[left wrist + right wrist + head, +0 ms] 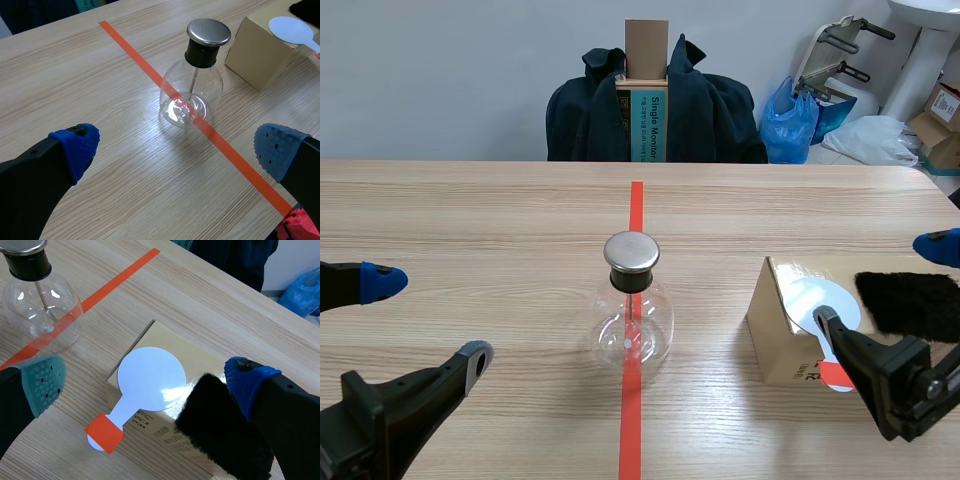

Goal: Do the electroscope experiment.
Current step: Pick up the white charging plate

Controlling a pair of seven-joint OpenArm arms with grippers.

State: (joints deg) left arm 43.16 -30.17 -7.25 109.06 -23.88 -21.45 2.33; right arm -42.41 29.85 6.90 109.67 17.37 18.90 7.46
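wood-grain table top [470,210] spreads wide around one clear glass flask with a metal cap [632,318], which stands on the orange-red line well in from every edge. left of the flask, toward the near edge, the left gripper [428,320] hangs with fingers spread wide. right of the flask, across a strip of open wood, one tan cardboard box [775,335] carries one white round paddle [150,379] and one black furry cloth [910,303]. the right gripper [146,381] hovers over them, jaws parted. the right wrist view shows the paddle's orange-red taped handle jutting past the box edge. every view shows a dark jacket [710,110] beyond the far edge.
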